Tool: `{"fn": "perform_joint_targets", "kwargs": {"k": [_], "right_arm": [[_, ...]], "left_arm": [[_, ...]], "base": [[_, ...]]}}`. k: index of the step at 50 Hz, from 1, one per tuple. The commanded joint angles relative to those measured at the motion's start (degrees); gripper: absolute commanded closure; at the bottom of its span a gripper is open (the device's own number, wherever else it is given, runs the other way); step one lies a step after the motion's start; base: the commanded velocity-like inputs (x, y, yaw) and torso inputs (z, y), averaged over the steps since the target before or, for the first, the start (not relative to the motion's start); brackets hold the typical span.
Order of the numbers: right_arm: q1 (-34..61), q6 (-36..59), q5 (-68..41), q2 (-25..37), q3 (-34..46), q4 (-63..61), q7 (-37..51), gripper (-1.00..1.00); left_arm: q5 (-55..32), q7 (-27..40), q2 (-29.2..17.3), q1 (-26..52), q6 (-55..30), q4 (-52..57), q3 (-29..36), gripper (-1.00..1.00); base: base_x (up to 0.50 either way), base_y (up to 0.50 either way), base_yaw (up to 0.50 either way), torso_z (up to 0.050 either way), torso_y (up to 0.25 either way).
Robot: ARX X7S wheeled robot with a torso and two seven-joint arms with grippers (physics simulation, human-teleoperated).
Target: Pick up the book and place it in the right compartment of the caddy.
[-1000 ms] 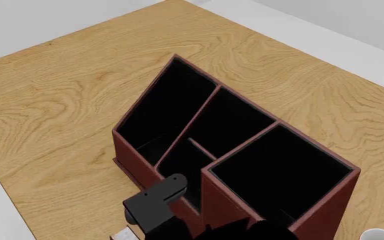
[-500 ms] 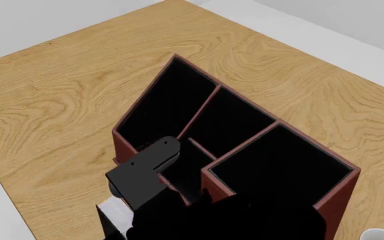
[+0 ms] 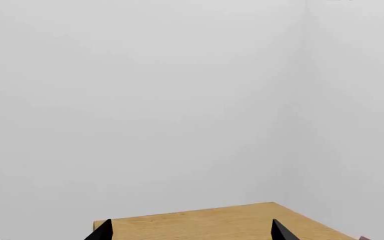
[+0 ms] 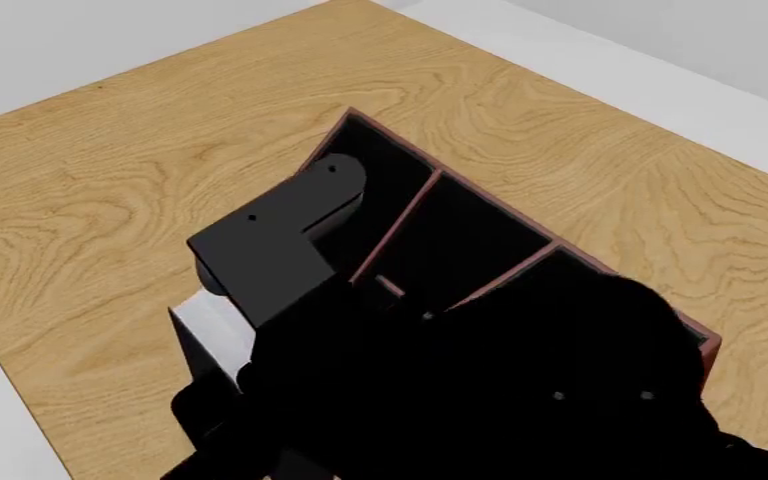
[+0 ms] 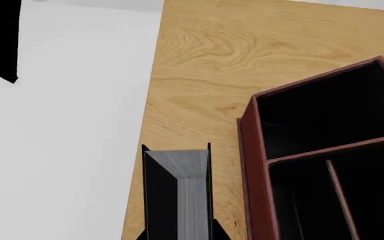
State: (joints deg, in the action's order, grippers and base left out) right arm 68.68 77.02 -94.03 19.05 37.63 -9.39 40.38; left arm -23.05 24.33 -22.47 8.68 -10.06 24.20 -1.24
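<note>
Already the right gripper (image 5: pixel 177 235) pinches the stiff, light-looking book (image 5: pixel 177 192) across its covers, held up above the table's (image 4: pixel 117 180) near-left edge beside the caddy (image 5: pixel 325 150); left gripper (image 3: pixel 188 232) spread.

wooden table (image 4: pixel 117 180) (light oak grain), pale grey floor (image 5: pixel 65 150)

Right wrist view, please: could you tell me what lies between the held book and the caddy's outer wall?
Only a bare strip of wooden table separates the book from the caddy wall; nothing else lies there, as the right wrist view shows.
</note>
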Motion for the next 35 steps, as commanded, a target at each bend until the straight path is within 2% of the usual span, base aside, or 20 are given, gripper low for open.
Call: {"fn": "perform_joint_targets", "kwargs": {"k": [1, 11, 35], "right_arm": [[5.4, 0.9, -3.7, -0.1, -2.2, 0.2, 3.0, 1.00], [10.7, 0.4, -9.6, 0.8, -3.1, 0.6, 8.0, 1.00], [17.7, -2.0, -13.1, 3.0, -4.3, 1.6, 13.3, 1.00]], "left_arm": [[-0.6, 0.2, -0.2, -0.1, -0.2, 0.3, -0.2, -1.00], [-1.2, 0.1, -0.3, 0.0, -0.2, 0.2, -0.5, -1.00], [-1.8, 0.9, -0.8, -0.3, -0.6, 1.4, -0.8, -1.00]], "base": [[0.00, 0.00, 0.00, 0.000, 0.000], [0.00, 0.00, 0.00, 0.000, 0.001], [0.00, 0.00, 0.00, 0.000, 0.001]]}}
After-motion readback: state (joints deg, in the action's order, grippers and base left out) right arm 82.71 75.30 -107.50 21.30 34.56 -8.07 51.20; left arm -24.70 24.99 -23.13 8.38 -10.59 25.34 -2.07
